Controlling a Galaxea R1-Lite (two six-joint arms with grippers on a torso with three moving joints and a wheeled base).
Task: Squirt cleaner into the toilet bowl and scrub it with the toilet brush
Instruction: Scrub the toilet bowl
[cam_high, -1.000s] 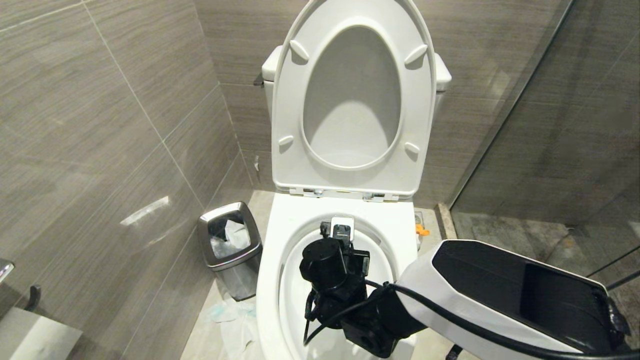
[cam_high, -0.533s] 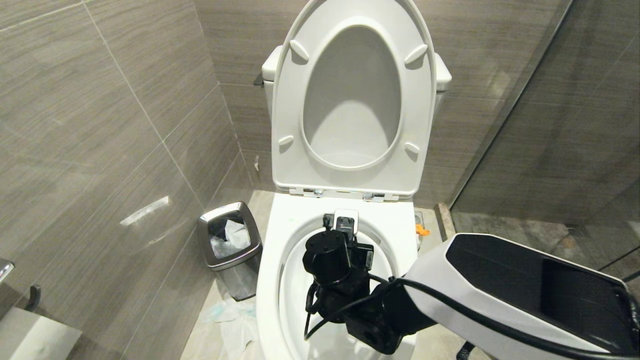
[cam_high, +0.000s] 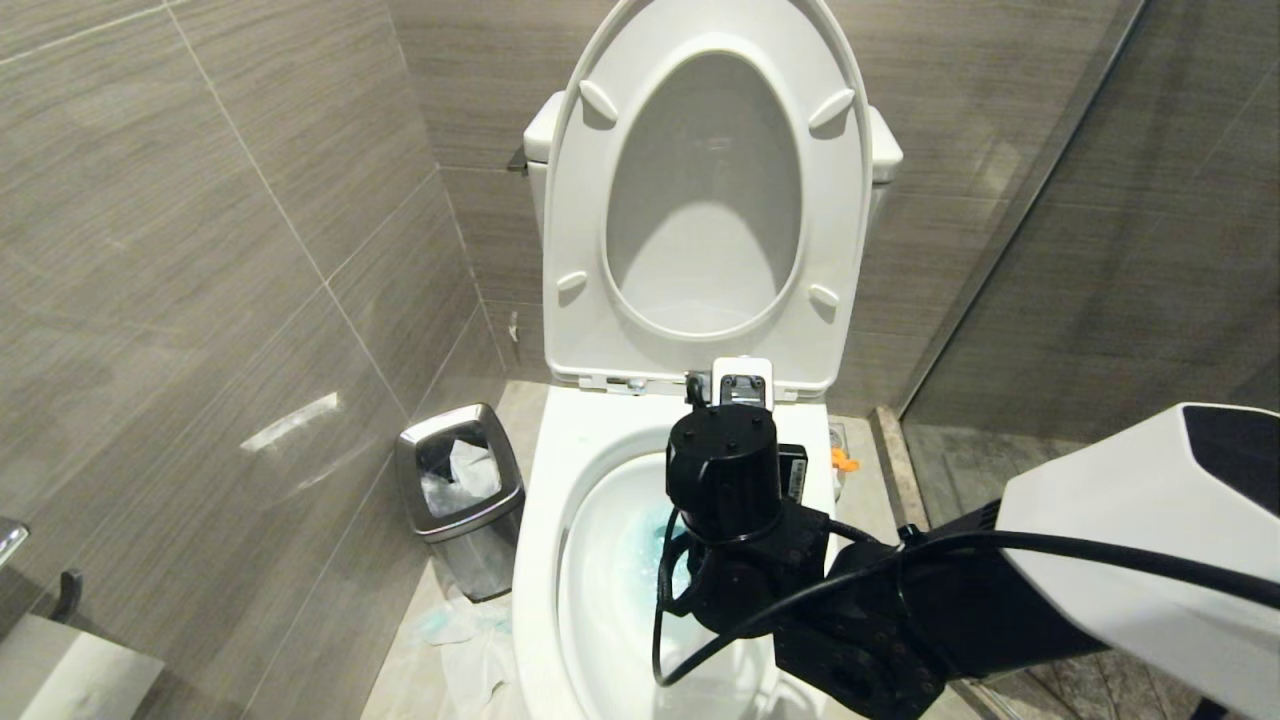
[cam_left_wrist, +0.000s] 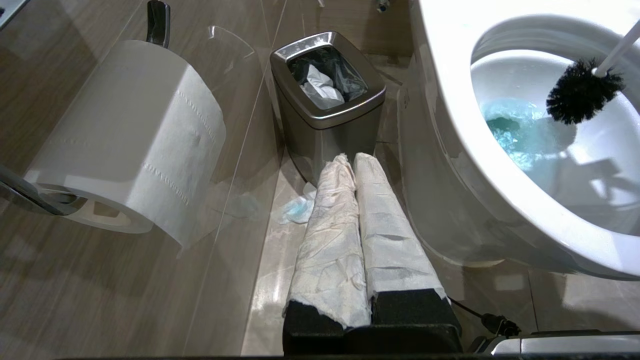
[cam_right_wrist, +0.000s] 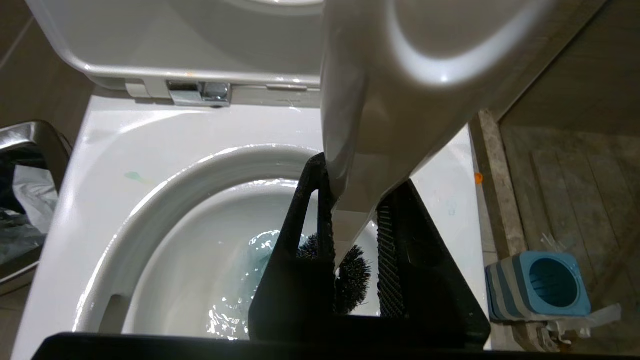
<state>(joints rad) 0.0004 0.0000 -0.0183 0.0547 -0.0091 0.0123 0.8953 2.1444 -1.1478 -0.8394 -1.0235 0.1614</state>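
Right gripper (cam_right_wrist: 350, 235) over the toilet bowl (cam_right_wrist: 165, 175), fingers pinching the toilet brush (cam_left_wrist: 582, 90) by its white handle. Handle slants up toward the hand; black bristles hang beneath, inside the bowl, just above blue water. Left gripper (cam_left_wrist: 356, 165) pressed together, empty, by the bin (cam_left_wrist: 325, 100).

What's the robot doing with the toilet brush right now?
Right tool shut on the toilet brush, black bristles inside the toilet bowl above blue water. Left tool shut, empty, parked near the steel bin. Nothing blocking.
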